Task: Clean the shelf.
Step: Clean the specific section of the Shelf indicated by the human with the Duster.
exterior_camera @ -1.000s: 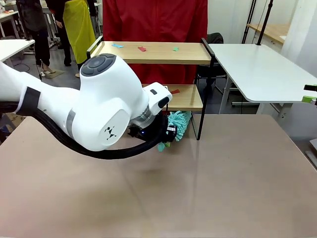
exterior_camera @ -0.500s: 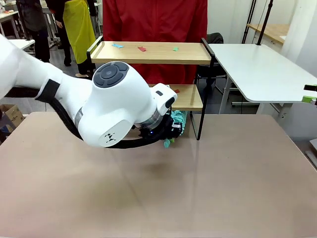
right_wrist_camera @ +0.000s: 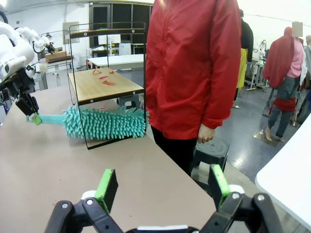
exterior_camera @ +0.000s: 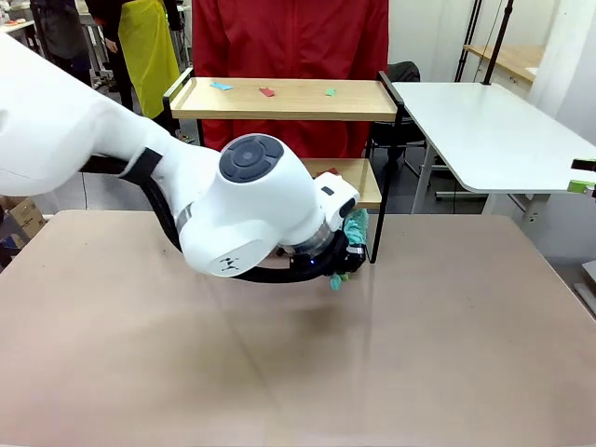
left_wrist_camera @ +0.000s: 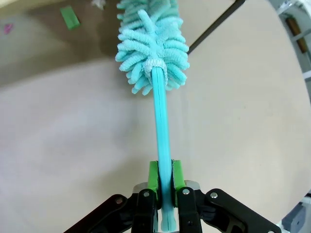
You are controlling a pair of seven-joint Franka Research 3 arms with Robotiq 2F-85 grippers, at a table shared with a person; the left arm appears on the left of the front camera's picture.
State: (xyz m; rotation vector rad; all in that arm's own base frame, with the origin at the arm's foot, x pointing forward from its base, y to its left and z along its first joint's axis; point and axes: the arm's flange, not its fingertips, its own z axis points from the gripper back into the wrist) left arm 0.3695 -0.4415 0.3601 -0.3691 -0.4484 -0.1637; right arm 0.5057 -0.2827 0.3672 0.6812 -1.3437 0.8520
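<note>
The shelf [exterior_camera: 289, 99] stands at the table's far side, with small blue [exterior_camera: 221, 86], red [exterior_camera: 267, 91] and green [exterior_camera: 330, 92] scraps on its top board. My left gripper [exterior_camera: 337, 264] is shut on the handle [left_wrist_camera: 163, 145] of a teal fluffy duster [left_wrist_camera: 153, 43]. The duster head [right_wrist_camera: 104, 123] reaches under the shelf's lower board [right_wrist_camera: 104, 86] near the right-hand post. That board carries red scraps [right_wrist_camera: 104, 81]. My right gripper [right_wrist_camera: 164, 187] stands open and holds nothing, well off to the side of the shelf.
A person in a red jacket [exterior_camera: 293, 37] stands right behind the shelf. A white table [exterior_camera: 494, 130] adjoins on the right. The shelf's black post [left_wrist_camera: 214, 26] runs close beside the duster head, and a green scrap [left_wrist_camera: 70, 17] lies beyond it.
My left arm has swung to the right and towards the shelf, carrying the duster along to the shelf's right-hand post. The grip has stayed shut.
</note>
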